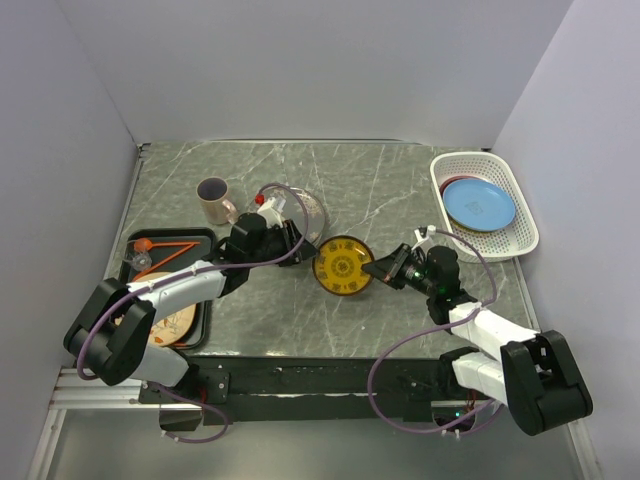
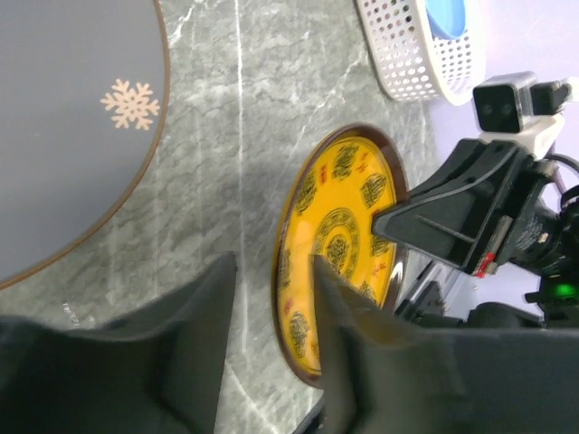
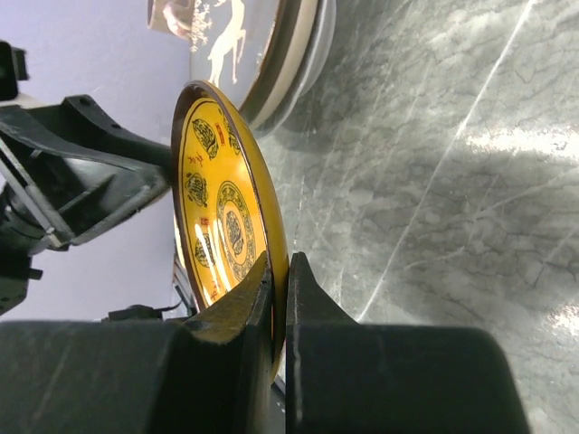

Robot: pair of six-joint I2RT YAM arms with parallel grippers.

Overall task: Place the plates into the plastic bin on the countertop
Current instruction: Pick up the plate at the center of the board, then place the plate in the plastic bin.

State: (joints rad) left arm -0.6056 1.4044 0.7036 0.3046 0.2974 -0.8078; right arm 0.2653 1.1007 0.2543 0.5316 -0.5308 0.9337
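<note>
A yellow patterned plate (image 1: pixel 343 265) sits mid-countertop (image 1: pixel 400 190) between my two grippers. My right gripper (image 1: pixel 380 270) is shut on its right rim; in the right wrist view both fingers (image 3: pixel 308 303) pinch the yellow plate's (image 3: pixel 222 208) edge. My left gripper (image 1: pixel 300 246) stands open at the left rim, and the yellow plate's (image 2: pixel 339 244) edge lies between its parted fingers (image 2: pixel 194 316), close to the right one. The white plastic bin (image 1: pixel 520 215) at the far right holds a blue plate (image 1: pixel 480 203). More plates (image 1: pixel 308 213) are stacked behind the left gripper.
A beige mug (image 1: pixel 213 200) stands at the back left. A black tray (image 1: pixel 200 240) at the left edge holds a beige plate (image 1: pixel 165 325) and orange utensils. A dark snowflake plate (image 2: pixel 72 117) fills the left wrist view's upper left.
</note>
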